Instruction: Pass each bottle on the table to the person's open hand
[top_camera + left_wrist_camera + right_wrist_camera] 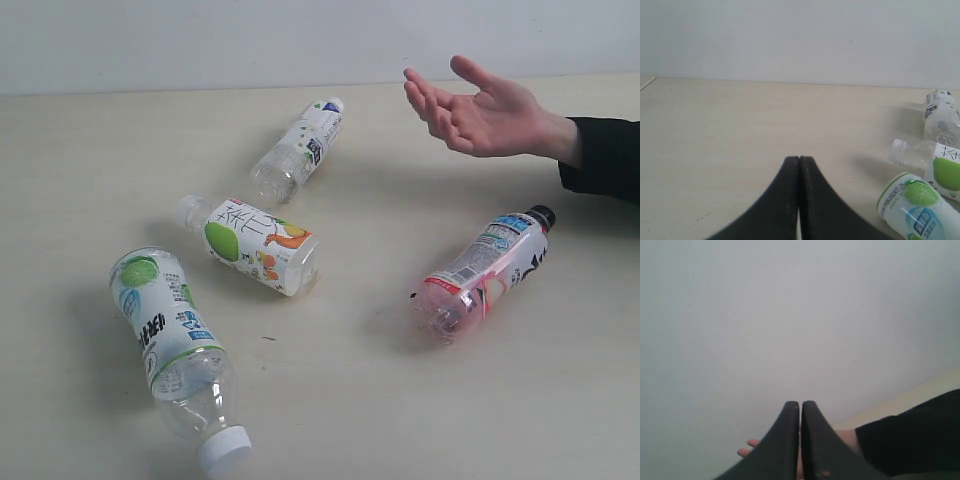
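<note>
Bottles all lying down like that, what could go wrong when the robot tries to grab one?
1. All four lie on their sides, like the pink bottle, so a nudge might send one rolling away.
2. The left gripper and right gripper are both shut; unless they open first, they would likely just push a bottle.
3. The person's open hand is held out just beyond the pink bottle, so a reaching arm might bump it.

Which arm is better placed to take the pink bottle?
Probably the right: the pink bottle lies on the right side, near the person's open hand, toward which the right hand points. The left hand faces the three other bottles.
</note>
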`<control>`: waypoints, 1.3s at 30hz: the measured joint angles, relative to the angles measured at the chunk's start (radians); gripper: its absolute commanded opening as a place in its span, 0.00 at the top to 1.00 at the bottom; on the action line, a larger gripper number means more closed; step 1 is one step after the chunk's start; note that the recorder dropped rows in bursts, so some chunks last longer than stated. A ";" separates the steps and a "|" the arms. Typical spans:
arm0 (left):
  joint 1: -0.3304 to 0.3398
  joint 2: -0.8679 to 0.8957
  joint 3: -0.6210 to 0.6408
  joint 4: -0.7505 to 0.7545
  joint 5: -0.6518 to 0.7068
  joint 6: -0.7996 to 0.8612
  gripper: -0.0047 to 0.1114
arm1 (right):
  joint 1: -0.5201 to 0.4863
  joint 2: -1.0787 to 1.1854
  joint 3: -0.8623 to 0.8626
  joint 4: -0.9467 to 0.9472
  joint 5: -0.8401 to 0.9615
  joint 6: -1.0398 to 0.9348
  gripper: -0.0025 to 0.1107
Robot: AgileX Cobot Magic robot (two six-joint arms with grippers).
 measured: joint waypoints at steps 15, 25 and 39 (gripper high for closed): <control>0.000 0.000 0.000 0.000 0.000 0.000 0.96 | 0.000 0.000 0.000 0.002 0.071 -0.044 0.95; 0.000 0.000 0.000 0.000 0.000 0.000 0.96 | 0.000 0.335 -0.498 -0.150 0.139 0.035 0.98; 0.000 0.000 0.000 0.000 0.000 0.000 0.96 | 0.075 0.922 -0.988 0.294 0.911 -0.841 0.98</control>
